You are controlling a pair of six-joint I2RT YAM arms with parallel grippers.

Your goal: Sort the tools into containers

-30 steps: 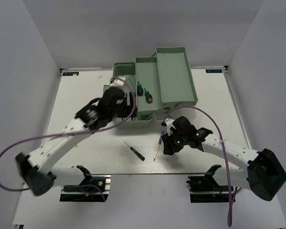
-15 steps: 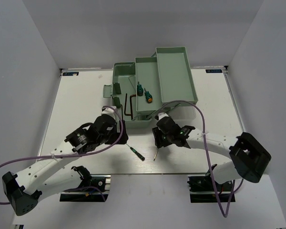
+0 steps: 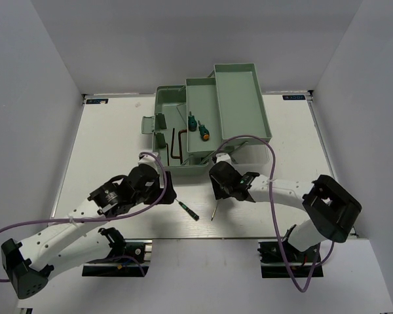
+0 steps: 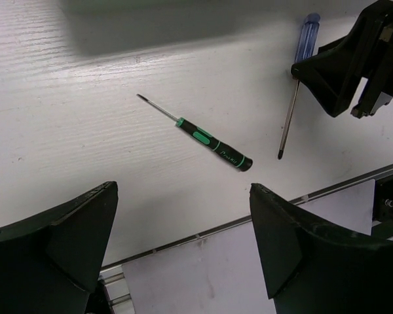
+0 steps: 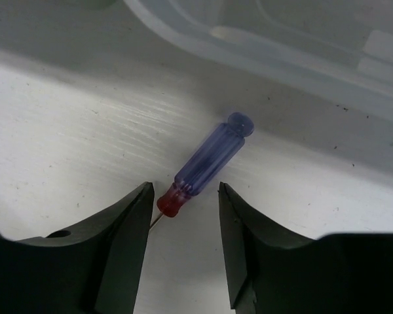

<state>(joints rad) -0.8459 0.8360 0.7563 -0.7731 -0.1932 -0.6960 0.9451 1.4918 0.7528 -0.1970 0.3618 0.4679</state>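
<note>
while my right gripper [image 5: 185,190] sits low with jaws spread either side of the blue-handled screwdriver [image 5: 208,161], lying on the table [image 3: 105,144] just before the toolbox [image 3: 239,98], i see the left gripper [image 4: 182,190] wide open above the thin green-handled screwdriver [image 4: 213,142].

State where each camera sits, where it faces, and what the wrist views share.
Top external: above and behind the bases, looking down on the table, toolbox and both arms.
Left wrist: on the left arm, looking down at the green-handled screwdriver; the open left gripper shows at the bottom.
Right wrist: low, facing the blue-handled screwdriver; the open right gripper straddles it.
Shared: both wrist views show the blue-handled screwdriver.
</note>
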